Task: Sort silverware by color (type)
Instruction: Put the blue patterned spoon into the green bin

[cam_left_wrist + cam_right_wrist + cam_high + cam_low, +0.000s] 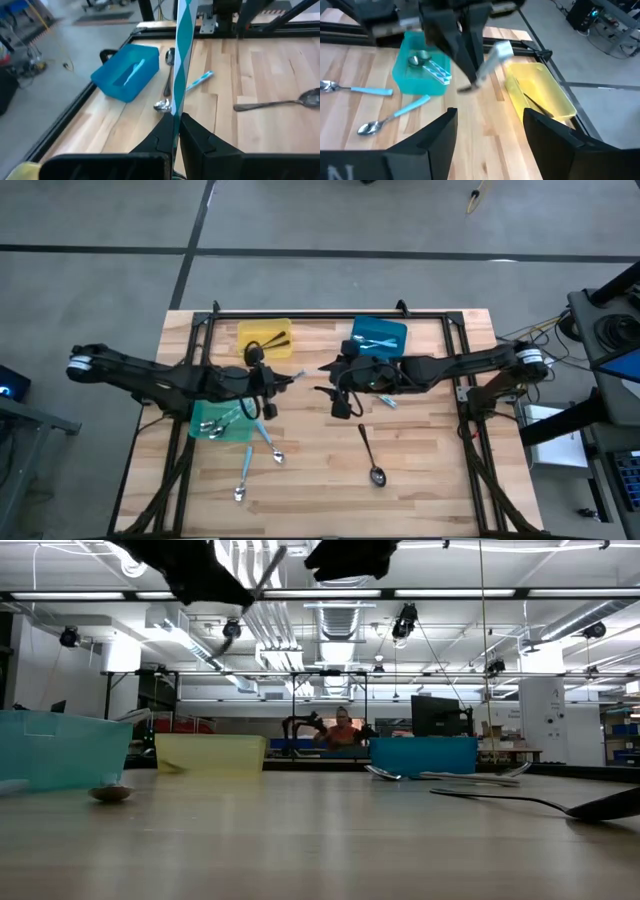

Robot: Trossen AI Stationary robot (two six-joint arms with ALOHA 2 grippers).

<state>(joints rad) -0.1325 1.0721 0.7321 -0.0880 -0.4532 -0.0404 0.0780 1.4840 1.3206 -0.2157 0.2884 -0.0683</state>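
Note:
My left gripper (268, 380) hangs over the table's middle, shut on a utensil with a teal-and-white striped handle (182, 50). The same utensil (490, 65) shows in the right wrist view. My right gripper (490, 131) faces it from the right, open and short of the utensil, with nothing between its fingers. More silverware lies flat on the wood: two spoons with light blue handles (245, 475) (272, 445), a dark spoon (370, 455), and a blue-handled piece (386, 401) under the right arm. Several pieces lie in the bins. My left gripper pinches the striped handle (176, 112) between its two fingers. The handle runs on past the fingertips toward my right gripper. The utensil is lifted well clear of the table, as the low view shows (262, 578). The handle lies inside the fingers, as the left wrist view shows.
A yellow bin (265, 340) stands at the far left, a blue bin (380, 335) at the far right, and a green bin (222, 420) under the left arm. A black frame (330, 312) borders the table. Bare wood lies in the near middle.

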